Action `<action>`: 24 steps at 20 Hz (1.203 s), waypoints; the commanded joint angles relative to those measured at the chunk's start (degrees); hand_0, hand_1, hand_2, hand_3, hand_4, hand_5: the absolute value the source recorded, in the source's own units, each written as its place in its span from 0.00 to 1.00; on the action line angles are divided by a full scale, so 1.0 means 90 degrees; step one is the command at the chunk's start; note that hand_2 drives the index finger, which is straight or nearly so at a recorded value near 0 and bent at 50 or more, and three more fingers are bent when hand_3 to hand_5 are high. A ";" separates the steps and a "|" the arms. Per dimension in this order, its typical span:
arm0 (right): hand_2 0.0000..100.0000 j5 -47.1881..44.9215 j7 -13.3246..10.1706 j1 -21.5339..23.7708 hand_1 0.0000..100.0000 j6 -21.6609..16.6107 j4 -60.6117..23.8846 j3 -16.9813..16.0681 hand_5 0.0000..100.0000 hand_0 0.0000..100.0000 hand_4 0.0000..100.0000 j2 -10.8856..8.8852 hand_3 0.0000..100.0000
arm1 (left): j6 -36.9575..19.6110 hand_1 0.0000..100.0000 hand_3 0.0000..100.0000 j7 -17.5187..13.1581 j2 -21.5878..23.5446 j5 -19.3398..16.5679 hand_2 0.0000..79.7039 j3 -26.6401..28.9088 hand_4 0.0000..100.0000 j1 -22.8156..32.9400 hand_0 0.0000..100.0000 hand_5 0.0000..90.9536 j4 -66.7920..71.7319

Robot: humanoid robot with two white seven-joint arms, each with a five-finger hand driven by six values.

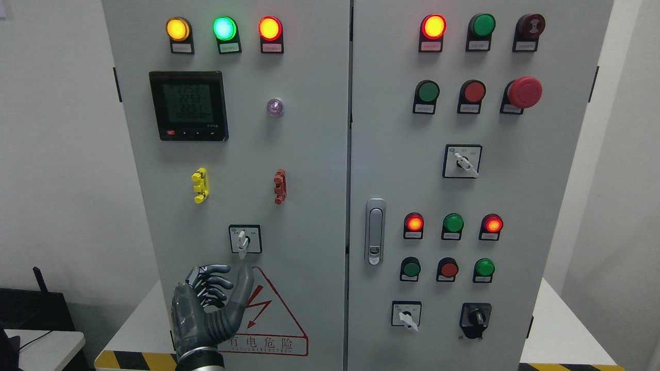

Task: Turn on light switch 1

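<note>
A humanoid robot's left hand (pixel 209 304) rises at the lower left of the frame against a grey electrical cabinet (pixel 309 154), its four fingers (pixel 214 283) curled inward on nothing and the thumb (pixel 243 281) stretched up, its tip just below the white lever of a rotary selector switch (pixel 244 239) in the lower centre-left of the frame. That lever hangs roughly vertical, pointing down toward the thumb, so the switch lies directly above the hand; the coming move likely calls for a short reach upward and a twist of the lever sideways. No right hand shows. Under the hand, a red-outlined warning triangle (pixel 273 314) carries a lightning bolt, the Chinese characters "有电危险" and a line of small Latin capitals too fine to read. A digital meter (pixel 188 105) at upper left shows rows of digits, seemingly in the 220s; the button labels are illegible.
</note>
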 commanded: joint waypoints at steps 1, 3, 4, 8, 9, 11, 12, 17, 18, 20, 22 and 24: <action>0.00 -0.0166 -0.0004 0.0000 0.39 0.0002 -0.0001 0.0127 0.00 0.12 0.00 0.0000 0.00 | 0.0072 0.57 0.73 -0.0010 -0.0040 -0.0001 0.60 0.0134 0.81 -0.0160 0.08 0.81 0.0003; 0.00 -0.0166 -0.0004 0.0000 0.39 0.0002 0.0009 0.0127 0.00 0.12 0.00 0.0000 0.00 | 0.0082 0.57 0.73 -0.0020 -0.0030 -0.0001 0.60 0.0134 0.81 -0.0208 0.08 0.81 0.0003; 0.00 -0.0166 -0.0004 0.0000 0.39 0.0002 -0.0001 0.0127 0.00 0.12 0.00 0.0000 0.00 | 0.0101 0.57 0.72 -0.0020 -0.0030 -0.0001 0.60 0.0144 0.81 -0.0257 0.09 0.82 0.0003; 0.00 -0.0166 -0.0004 0.0000 0.39 0.0002 -0.0001 0.0127 0.00 0.12 0.00 0.0000 0.00 | 0.0325 0.58 0.72 -0.0020 -0.0040 -0.0001 0.60 0.0134 0.81 -0.0394 0.09 0.82 0.0003; 0.00 -0.0166 -0.0004 0.0000 0.39 0.0002 -0.0001 0.0127 0.00 0.12 0.00 0.0000 0.00 | 0.0345 0.58 0.72 -0.0029 -0.0040 -0.0001 0.60 0.0134 0.81 -0.0423 0.09 0.82 0.0003; 0.00 -0.0166 -0.0004 0.0000 0.39 0.0002 -0.0001 0.0127 0.00 0.12 0.00 0.0000 0.00 | 0.0355 0.58 0.72 -0.0029 -0.0040 -0.0001 0.60 0.0115 0.81 -0.0433 0.09 0.83 0.0003; 0.00 -0.0166 -0.0004 0.0000 0.39 0.0002 -0.0001 0.0127 0.00 0.12 0.00 0.0000 0.00 | 0.0355 0.58 0.72 -0.0039 -0.0040 -0.0001 0.60 0.0114 0.81 -0.0433 0.09 0.83 0.0003; 0.00 -0.0166 -0.0004 0.0000 0.39 0.0002 -0.0001 0.0127 0.00 0.12 0.00 0.0000 0.00 | 0.0404 0.59 0.73 -0.0039 -0.0040 -0.0010 0.60 0.0075 0.81 -0.0433 0.10 0.86 -0.0007; 0.00 -0.0166 -0.0004 0.0000 0.39 0.0002 -0.0001 0.0127 0.00 0.12 0.00 0.0000 0.00 | 0.0462 0.59 0.73 -0.0039 -0.0040 -0.0010 0.61 0.0066 0.81 -0.0433 0.10 0.86 -0.0007; 0.00 -0.0166 -0.0004 0.0000 0.39 0.0002 -0.0001 0.0127 0.00 0.12 0.00 0.0000 0.00 | 0.0531 0.59 0.73 -0.0049 -0.0040 -0.0049 0.61 0.0056 0.81 -0.0443 0.10 0.87 0.0003; 0.00 -0.0166 -0.0004 0.0000 0.39 0.0002 -0.0001 0.0127 0.00 0.12 0.00 0.0000 0.00 | 0.0541 0.59 0.73 -0.0088 -0.0040 -0.0059 0.61 0.0056 0.81 -0.0482 0.11 0.87 0.0012; 0.00 -0.0166 -0.0004 0.0000 0.39 0.0002 -0.0001 0.0127 0.00 0.12 0.00 0.0000 0.00 | 0.0560 0.59 0.73 -0.0098 -0.0040 -0.0059 0.61 0.0046 0.82 -0.0492 0.11 0.87 0.0032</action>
